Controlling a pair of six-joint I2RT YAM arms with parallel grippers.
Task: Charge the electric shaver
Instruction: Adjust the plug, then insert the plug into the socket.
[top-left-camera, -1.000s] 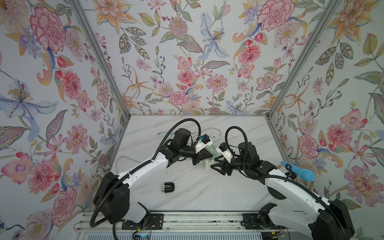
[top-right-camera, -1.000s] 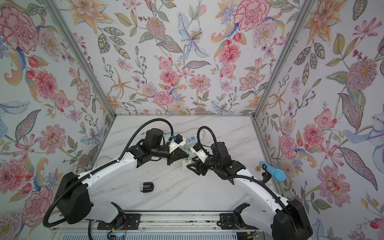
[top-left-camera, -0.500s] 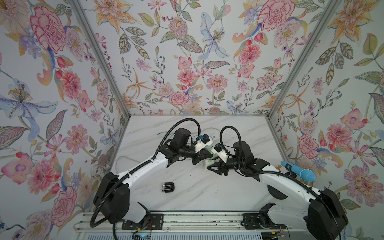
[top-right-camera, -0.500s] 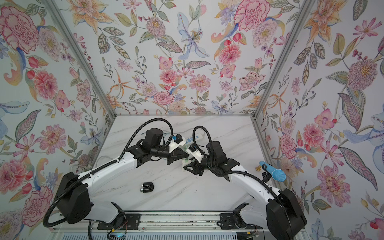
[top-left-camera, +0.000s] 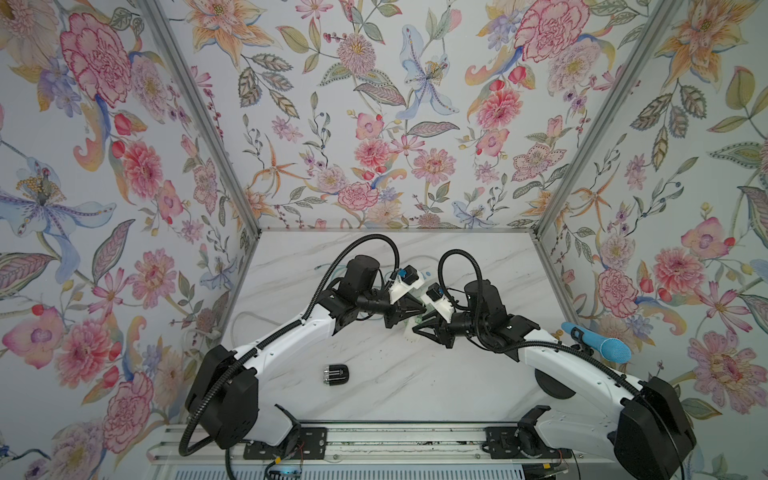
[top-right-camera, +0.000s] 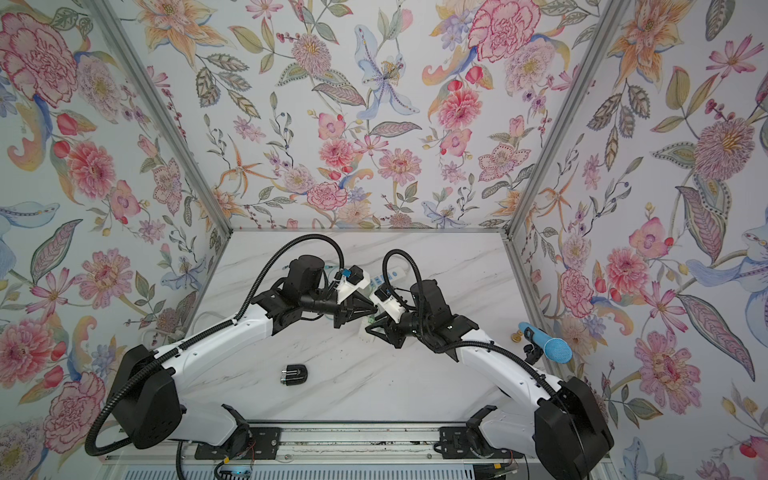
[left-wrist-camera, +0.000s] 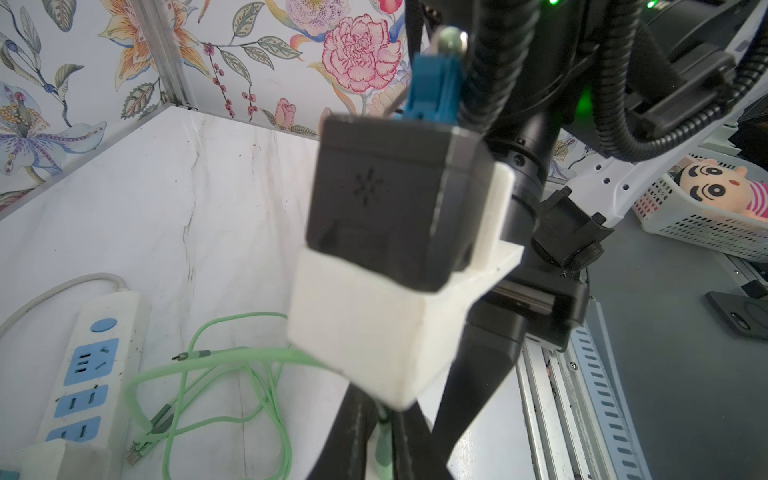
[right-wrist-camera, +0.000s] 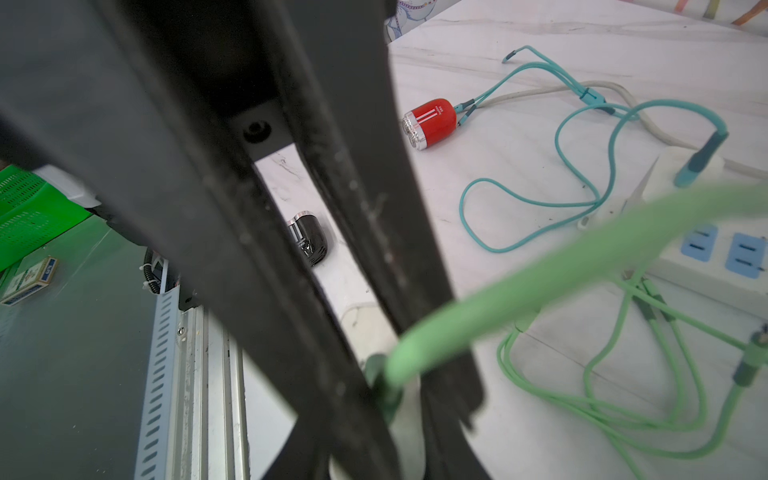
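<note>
A: Top views first. Arm pose?
B: Both arms reach in with elbows out. The left claw (top-left-camera: 415, 311) and right claw (top-left-camera: 419, 328) sit nose to nose mid tabletop (top-left-camera: 415, 386), over a white charger adapter (top-left-camera: 410, 336).
A: Shaver?
B: The black shaver (top-left-camera: 336, 374) is on its side near the front rail, long axis across the tabletop, silver head toward the left arm's side. It's well apart from both claws, bare marble all round.
A: Left wrist?
B: The right arm's camera block fills most of it. The power strip (left-wrist-camera: 83, 374) lies flat on the marble with the green cable (left-wrist-camera: 249, 359) looped beside it. Left claw's opening: nearly shut.
A: Right wrist?
B: Right claw is narrow, both fingers (right-wrist-camera: 257, 257) against the adapter, green plug sticking out between them. The black shaver shows through the finger gap. A red shaver (right-wrist-camera: 430, 122) lies farther off, with teal cable (right-wrist-camera: 704, 156) ends at its tail.
</note>
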